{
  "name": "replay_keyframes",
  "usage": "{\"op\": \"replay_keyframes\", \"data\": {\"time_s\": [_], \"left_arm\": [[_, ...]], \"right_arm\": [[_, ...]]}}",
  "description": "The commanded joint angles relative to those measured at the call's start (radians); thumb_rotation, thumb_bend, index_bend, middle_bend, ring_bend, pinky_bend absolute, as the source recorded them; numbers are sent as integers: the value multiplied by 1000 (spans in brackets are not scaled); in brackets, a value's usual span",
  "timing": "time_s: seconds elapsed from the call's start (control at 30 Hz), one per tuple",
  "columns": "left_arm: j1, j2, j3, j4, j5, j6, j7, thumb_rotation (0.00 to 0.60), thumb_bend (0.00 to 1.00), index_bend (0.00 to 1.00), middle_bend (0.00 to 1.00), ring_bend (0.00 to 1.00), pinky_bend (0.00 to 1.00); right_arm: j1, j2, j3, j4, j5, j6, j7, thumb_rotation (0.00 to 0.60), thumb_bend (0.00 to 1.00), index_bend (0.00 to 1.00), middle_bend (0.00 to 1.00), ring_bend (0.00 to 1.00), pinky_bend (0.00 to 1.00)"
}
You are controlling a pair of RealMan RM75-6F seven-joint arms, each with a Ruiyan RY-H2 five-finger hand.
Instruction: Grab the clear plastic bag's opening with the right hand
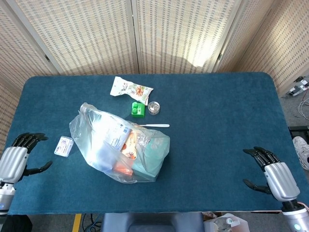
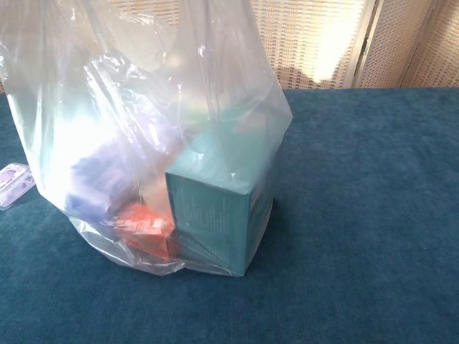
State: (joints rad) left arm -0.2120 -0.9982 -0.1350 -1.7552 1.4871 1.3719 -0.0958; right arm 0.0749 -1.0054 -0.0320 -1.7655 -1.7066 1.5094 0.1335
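A clear plastic bag (image 1: 118,147) stands left of the table's middle, holding a teal box (image 2: 219,201), an orange pack (image 2: 140,222) and a bluish item. Its crumpled top (image 1: 89,110) points to the far left; in the chest view the bag (image 2: 143,129) fills the left half. My right hand (image 1: 275,176) hovers open at the front right corner, far from the bag, fingers spread. My left hand (image 1: 17,159) is open at the front left edge, a short way left of the bag. Neither hand shows in the chest view.
Behind the bag lie a snack packet (image 1: 130,88), a green block (image 1: 138,109), a small clear cup (image 1: 154,107) and a white stick (image 1: 154,125). A small white pack (image 1: 63,145) lies left of the bag. Blue cloth covers the table (image 1: 217,121).
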Motion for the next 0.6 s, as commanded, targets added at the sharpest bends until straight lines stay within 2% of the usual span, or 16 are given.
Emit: {"op": "replay_keyframes", "data": {"time_s": [0.03, 0.3, 0.6], "left_arm": [[-66, -2, -46, 46, -18, -58, -74, 600, 165, 273, 224, 177, 99], [-184, -55, -104, 123, -47, -151, -132, 600, 165, 220, 224, 177, 99], [-293, -164, -165, 245, -79, -194, -256, 600, 165, 190, 224, 177, 99]], "right_arm": [[2, 0, 0, -6, -4, 2, -4, 600, 156, 196, 242, 137, 223], [-1, -2, -2, -13, 1, 0, -14, 600, 157, 196, 242, 137, 223], [-2, -4, -3, -17, 8, -5, -21, 600, 158, 196, 242, 137, 223]]}}
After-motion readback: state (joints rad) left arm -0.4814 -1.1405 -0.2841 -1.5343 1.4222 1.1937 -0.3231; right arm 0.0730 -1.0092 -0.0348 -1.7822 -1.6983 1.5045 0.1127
